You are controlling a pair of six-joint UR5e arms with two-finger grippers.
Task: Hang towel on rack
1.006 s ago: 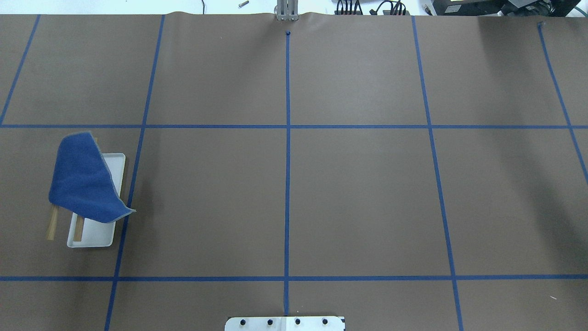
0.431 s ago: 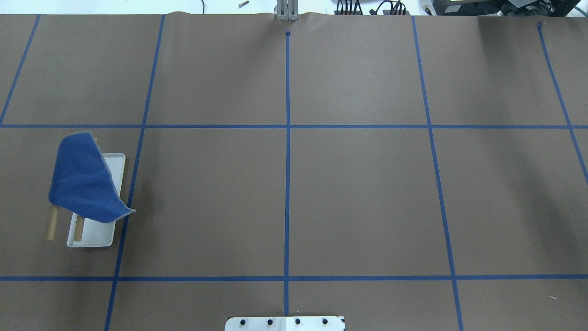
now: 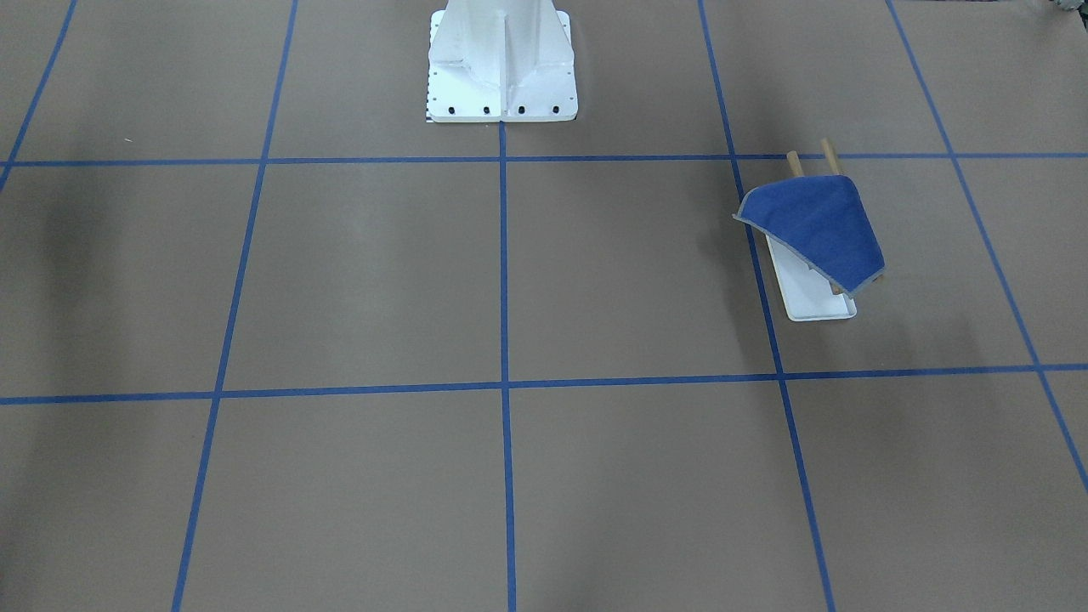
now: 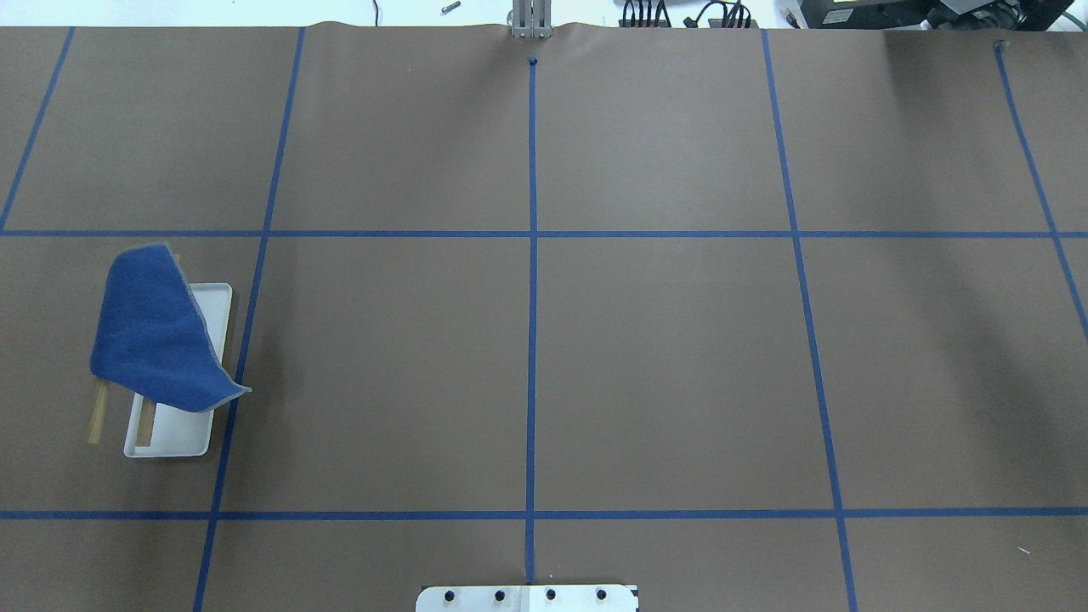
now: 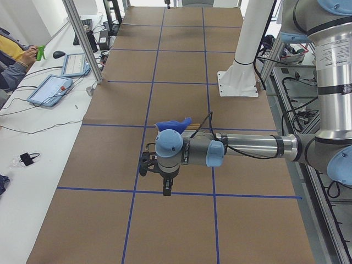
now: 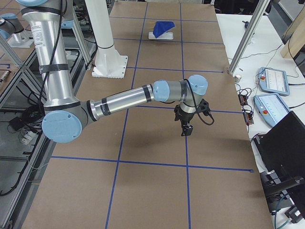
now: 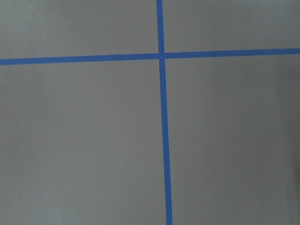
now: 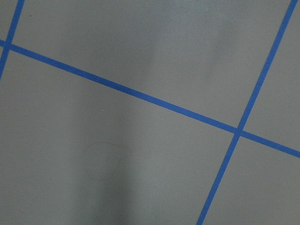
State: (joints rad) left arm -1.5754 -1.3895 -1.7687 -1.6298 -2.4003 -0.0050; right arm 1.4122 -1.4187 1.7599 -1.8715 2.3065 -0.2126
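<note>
The royal-blue towel (image 4: 157, 336) lies draped at a slant over the rack's two wooden rods (image 4: 98, 412), one corner hanging past the white tray base (image 4: 174, 435). It sits on the left part of the table, and shows in the front view too: towel (image 3: 820, 228), tray (image 3: 807, 302). My left gripper (image 5: 165, 184) shows only in the left side view, above the table and nearer that camera than the towel (image 5: 171, 125). My right gripper (image 6: 186, 130) shows mainly in the right side view, far from the towel (image 6: 165, 26). I cannot tell whether either is open or shut.
The table is covered in brown paper with a grid of blue tape lines (image 4: 532, 255). The large white bolted pedestal (image 3: 501, 59) stands at the robot's side. Tablets and cables (image 5: 52, 88) lie on a white bench beyond the table. Both wrist views show only paper and tape.
</note>
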